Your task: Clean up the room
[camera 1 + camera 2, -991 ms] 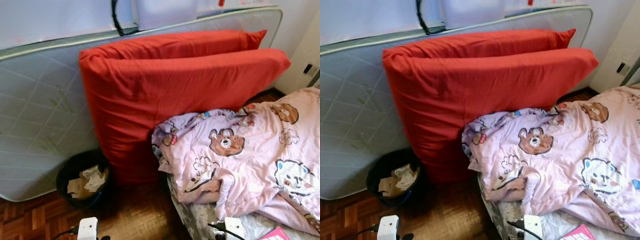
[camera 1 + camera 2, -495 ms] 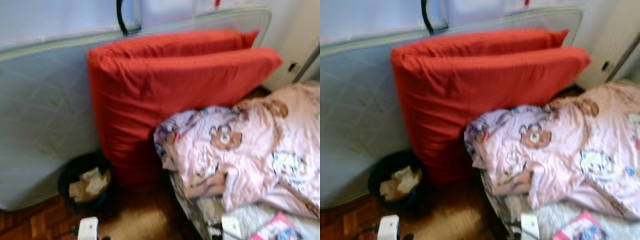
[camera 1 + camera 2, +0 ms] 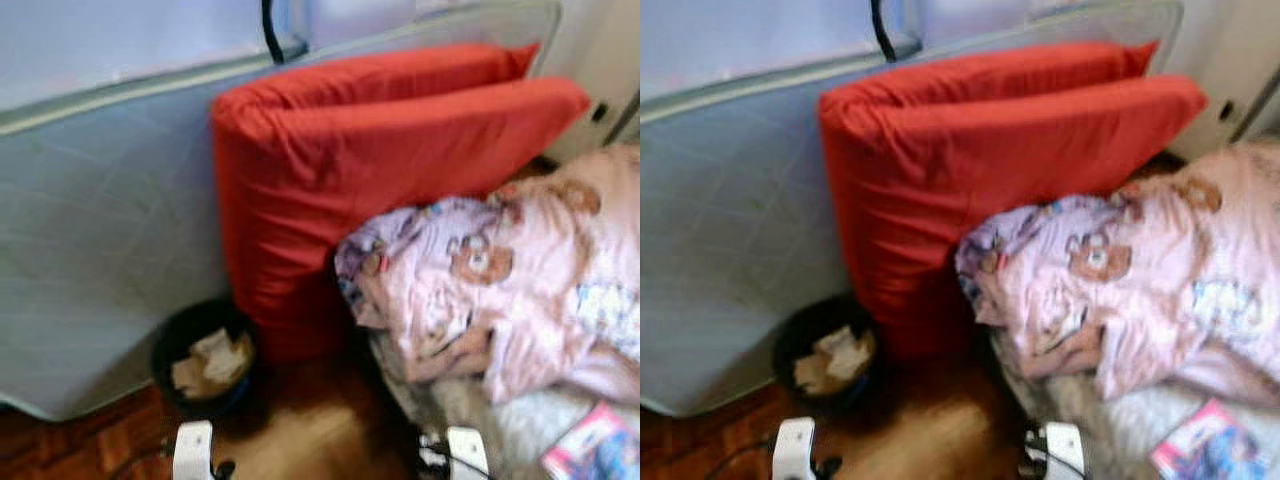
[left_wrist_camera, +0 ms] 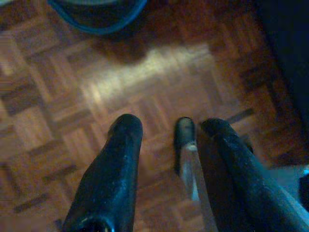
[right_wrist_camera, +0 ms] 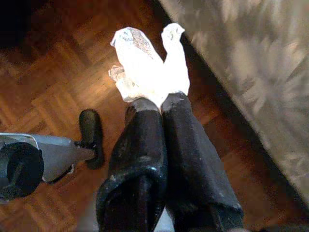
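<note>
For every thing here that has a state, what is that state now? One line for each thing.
right pincer: shut on crumpled white paper
left pincer: open, holding nothing, above the parquet floor
waste bin: holds paper scraps
mattress: leaning upright
red cushions: leaning against the mattress
pink blanket: rumpled

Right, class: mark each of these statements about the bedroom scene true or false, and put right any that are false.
1. The right gripper is shut on a crumpled white paper. True.
2. The left gripper holds a pink booklet. False: its fingers are open and empty over the parquet floor.
3. The black waste bin stands on the bed. False: it stands on the floor beside the red cushions.
4. The bin already has crumpled paper inside. True.
5. The pink bear-print duvet lies heaped on the bed. True.
</note>
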You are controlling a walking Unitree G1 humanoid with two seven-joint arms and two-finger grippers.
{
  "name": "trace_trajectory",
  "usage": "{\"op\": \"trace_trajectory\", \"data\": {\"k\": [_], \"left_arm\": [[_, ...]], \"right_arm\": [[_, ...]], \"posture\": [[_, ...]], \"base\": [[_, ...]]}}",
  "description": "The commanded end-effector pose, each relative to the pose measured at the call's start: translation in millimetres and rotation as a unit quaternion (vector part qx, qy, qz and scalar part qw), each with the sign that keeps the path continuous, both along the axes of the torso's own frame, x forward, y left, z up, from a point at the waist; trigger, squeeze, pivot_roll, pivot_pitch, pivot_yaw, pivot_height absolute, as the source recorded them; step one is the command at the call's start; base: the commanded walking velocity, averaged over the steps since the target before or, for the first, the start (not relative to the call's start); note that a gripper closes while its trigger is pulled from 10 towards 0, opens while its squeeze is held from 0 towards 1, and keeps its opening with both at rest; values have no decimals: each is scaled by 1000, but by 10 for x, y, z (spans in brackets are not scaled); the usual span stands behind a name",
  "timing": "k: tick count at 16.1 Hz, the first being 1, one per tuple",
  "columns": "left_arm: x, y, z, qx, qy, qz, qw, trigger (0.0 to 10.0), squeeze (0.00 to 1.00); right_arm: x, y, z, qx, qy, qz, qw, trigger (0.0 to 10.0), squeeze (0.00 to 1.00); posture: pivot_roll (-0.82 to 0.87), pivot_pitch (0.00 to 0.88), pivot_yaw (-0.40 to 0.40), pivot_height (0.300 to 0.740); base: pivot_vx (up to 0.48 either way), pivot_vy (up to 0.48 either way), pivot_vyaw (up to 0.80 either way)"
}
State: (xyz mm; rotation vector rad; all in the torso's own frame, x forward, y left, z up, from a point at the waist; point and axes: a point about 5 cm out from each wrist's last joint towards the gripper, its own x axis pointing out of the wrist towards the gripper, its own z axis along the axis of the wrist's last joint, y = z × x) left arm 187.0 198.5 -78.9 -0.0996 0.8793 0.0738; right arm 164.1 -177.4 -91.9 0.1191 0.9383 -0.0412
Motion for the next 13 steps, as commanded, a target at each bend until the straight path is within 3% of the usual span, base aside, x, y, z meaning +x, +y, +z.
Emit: {"op": "trace_trajectory", "data": {"k": [1, 5, 7, 10, 13], "left_arm": [[-34, -40, -28, -4, 12, 1, 1000, 10000, 0], [-89, -10, -47, -3, 15, 1, 1000, 10000, 0], [-147, 77, -56, -2, 18, 4, 1000, 10000, 0], [-237, 385, -23, 6, 22, 17, 1000, 10000, 0], [-266, 456, -14, 7, 23, 21, 1000, 10000, 0]], "right_arm": [[-69, -15, -29, 0, 12, -9, 1000, 10000, 0], [-65, 16, -31, 5, 13, -8, 1000, 10000, 0], [-63, 18, -31, 6, 14, -6, 1000, 10000, 0], [-59, 28, -32, 8, 15, -4, 1000, 10000, 0], [-52, 47, -32, 9, 16, -3, 1000, 10000, 0]], "posture": [[-3, 85, 16, 740], [-1, 84, 17, 740], [0, 84, 17, 740], [1, 82, 16, 740], [2, 78, 13, 740]], "base": [[0, 345, 0], [0, 341, 0], [0, 339, 0], [0, 338, 0], [0, 338, 0]]}}
